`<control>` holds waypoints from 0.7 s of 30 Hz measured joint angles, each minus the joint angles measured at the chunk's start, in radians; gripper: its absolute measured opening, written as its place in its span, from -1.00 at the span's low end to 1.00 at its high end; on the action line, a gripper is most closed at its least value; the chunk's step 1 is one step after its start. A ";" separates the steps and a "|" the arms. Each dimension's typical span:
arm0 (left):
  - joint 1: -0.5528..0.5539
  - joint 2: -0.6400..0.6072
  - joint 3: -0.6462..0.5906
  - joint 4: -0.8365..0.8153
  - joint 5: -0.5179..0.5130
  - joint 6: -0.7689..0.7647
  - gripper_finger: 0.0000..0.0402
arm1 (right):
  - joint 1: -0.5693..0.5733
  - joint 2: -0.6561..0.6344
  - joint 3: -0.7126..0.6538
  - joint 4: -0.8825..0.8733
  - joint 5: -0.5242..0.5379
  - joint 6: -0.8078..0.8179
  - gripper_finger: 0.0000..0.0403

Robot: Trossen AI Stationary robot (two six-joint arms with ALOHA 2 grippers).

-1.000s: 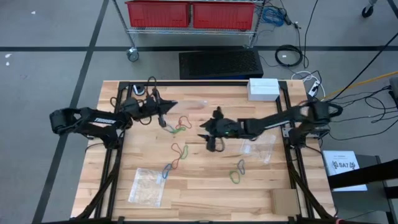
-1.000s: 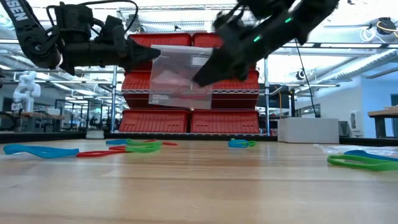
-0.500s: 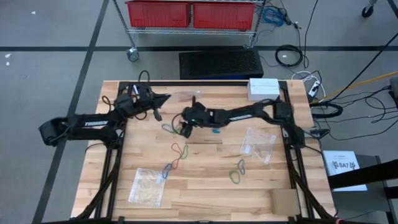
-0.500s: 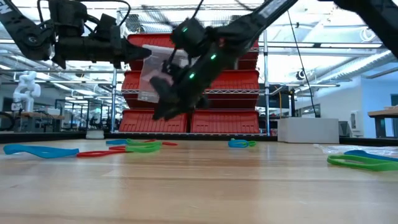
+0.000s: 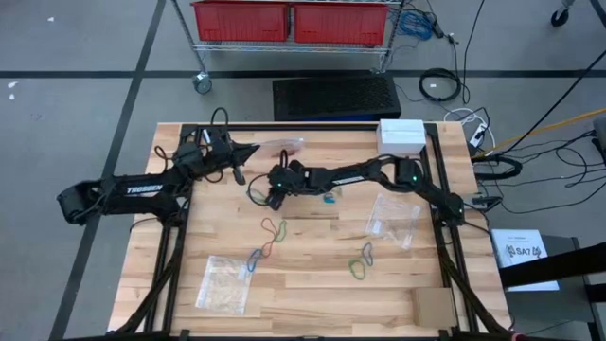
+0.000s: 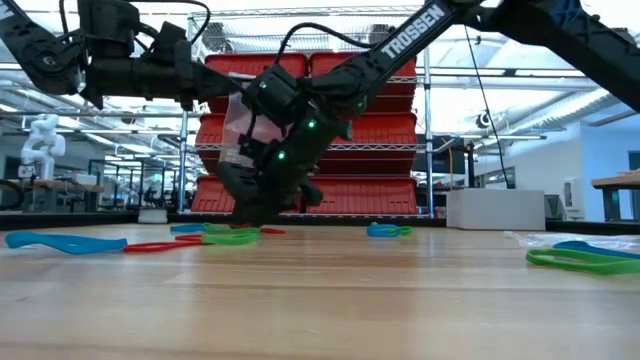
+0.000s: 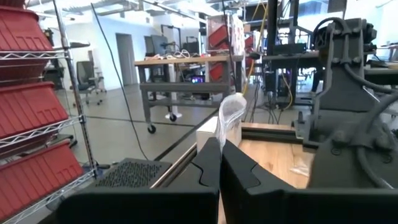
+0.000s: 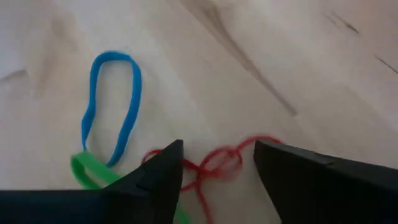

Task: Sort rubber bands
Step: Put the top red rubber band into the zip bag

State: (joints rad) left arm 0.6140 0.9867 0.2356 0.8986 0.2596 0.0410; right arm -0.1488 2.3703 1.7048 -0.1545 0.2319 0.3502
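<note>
Coloured rubber bands lie flat on the wooden table [image 5: 312,303]. A red band [image 8: 219,163], a blue band [image 8: 112,102] and a green band [image 8: 87,171] lie together at the far left. My right gripper [image 8: 217,149] is open, slants down close over the wood, and its fingers stand on either side of the red band; it also shows as my right gripper [image 5: 271,197]. Other bands lie at mid-table [image 5: 274,228], near left [image 5: 258,256] and near right [image 5: 362,261]. My left gripper [image 5: 252,150] is shut on a clear plastic bag [image 5: 281,145], raised over the far left. My left gripper pinches the clear bag by one edge [image 7: 224,135] between its two shut fingers. The fingers come about level from the table's left. The bag is lifted clear of the table, sticks out past the fingertips and hangs below them [image 6: 238,135].
Two more clear bags lie flat, one near left [image 5: 225,284] and one at the right [image 5: 393,218]. A white box [image 5: 401,134] stands at the far right corner. A blue-green band [image 5: 329,198] lies under my right arm. Red bins [image 6: 330,190] stand beyond the far edge.
My right gripper has swept from mid-table toward the far left, come down close to the wood and tipped more steeply down, ending over the red, blue and green bands. My left gripper has gone a little up and toward the far edge with the bag, then kept still.
</note>
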 joint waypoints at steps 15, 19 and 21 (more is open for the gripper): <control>0.000 0.000 0.000 -0.011 0.001 0.000 -1.00 | 0.035 -0.081 -0.006 -0.083 -0.014 -0.153 -0.97; 0.000 0.000 0.000 -0.023 0.001 0.000 -1.00 | 0.053 -0.174 -0.004 -0.131 -0.030 -0.213 -0.99; 0.000 0.000 0.000 -0.022 0.001 -0.002 -1.00 | 0.073 -0.220 -0.004 -0.161 -0.028 -0.252 -0.99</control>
State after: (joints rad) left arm 0.6139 0.9867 0.2352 0.8767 0.2605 0.0391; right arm -0.0754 2.1500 1.7008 -0.3159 0.2042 0.0986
